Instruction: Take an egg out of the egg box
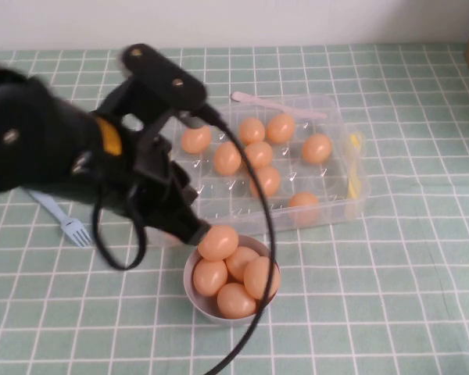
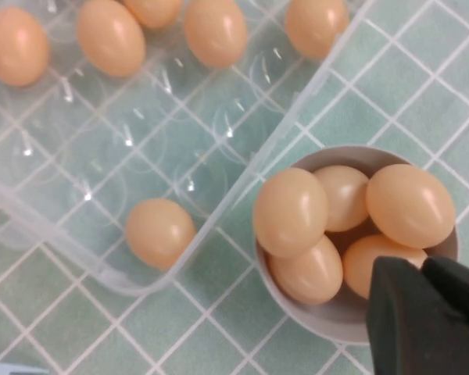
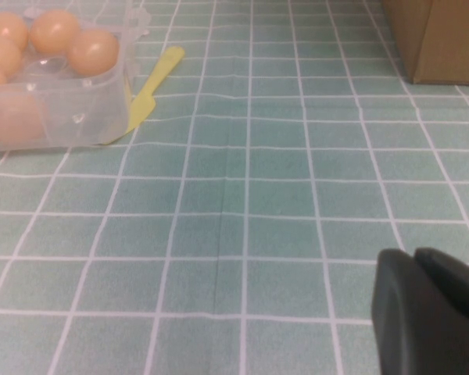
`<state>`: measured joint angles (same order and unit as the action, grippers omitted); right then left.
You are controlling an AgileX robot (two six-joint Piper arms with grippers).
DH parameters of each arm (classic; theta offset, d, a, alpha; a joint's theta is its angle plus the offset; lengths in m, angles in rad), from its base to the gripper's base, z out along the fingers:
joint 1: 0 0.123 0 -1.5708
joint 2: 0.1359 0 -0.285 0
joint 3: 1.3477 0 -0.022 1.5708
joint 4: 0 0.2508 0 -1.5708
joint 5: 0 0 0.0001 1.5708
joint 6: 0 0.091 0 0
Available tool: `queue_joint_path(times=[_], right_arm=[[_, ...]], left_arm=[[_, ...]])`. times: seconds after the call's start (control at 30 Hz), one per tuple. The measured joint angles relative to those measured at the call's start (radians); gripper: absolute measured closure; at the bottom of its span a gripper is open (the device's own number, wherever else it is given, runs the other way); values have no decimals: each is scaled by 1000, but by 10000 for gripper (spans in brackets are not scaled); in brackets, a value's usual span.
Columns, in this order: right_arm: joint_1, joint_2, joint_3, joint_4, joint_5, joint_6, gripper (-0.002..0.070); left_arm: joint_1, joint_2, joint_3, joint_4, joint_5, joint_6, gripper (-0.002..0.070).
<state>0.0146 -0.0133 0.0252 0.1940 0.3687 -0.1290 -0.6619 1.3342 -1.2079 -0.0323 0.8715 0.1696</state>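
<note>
Green checked cloth (image 1: 391,297) covers the table, and no brand, label or lettering can be read anywhere on it or on the things it bears. Across the left half of the high view lies the black left arm. The left gripper (image 1: 195,232) is at centre frame, well above the pile in the grey bowl (image 1: 189,285). It is nearly shut. The right gripper (image 3: 430,312) shows only in its own wrist view, low over bare cloth, well apart from the box. It is fully shut.

The egg box (image 1: 328,117), clear plastic, fills the upper middle of the high view. Eight eggs show in its cups, and the bowl stands just beside its near wall.

In the left wrist view the egg (image 2: 160,232) sits alone in a corner cup of the box, at lower left of that frame. The gripper's dark tip is at lower right, with the bowl between them. The egg's long axis looks only slightly tilted from the frame's vertical. The left arm is plainly the nearer, so I judge the reach to be its own, back over the box wall.

Smaller things lie around:
- a pink strip (image 1: 273,104) on the far rim
- a yellow utensil (image 1: 353,176) at the box's right end
- a blue fork (image 1: 66,223) at left
</note>
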Motion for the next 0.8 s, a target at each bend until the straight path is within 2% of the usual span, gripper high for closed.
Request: queue_joint_path(times=[0.5,0.8], right_arm=[[0,0,0,0,0,0,694],[0,0,0,0,0,0,694]], left_arm=[[10,-534,481,2,-312,-142,676],[10,-587,532,25,-307,-158,676]])
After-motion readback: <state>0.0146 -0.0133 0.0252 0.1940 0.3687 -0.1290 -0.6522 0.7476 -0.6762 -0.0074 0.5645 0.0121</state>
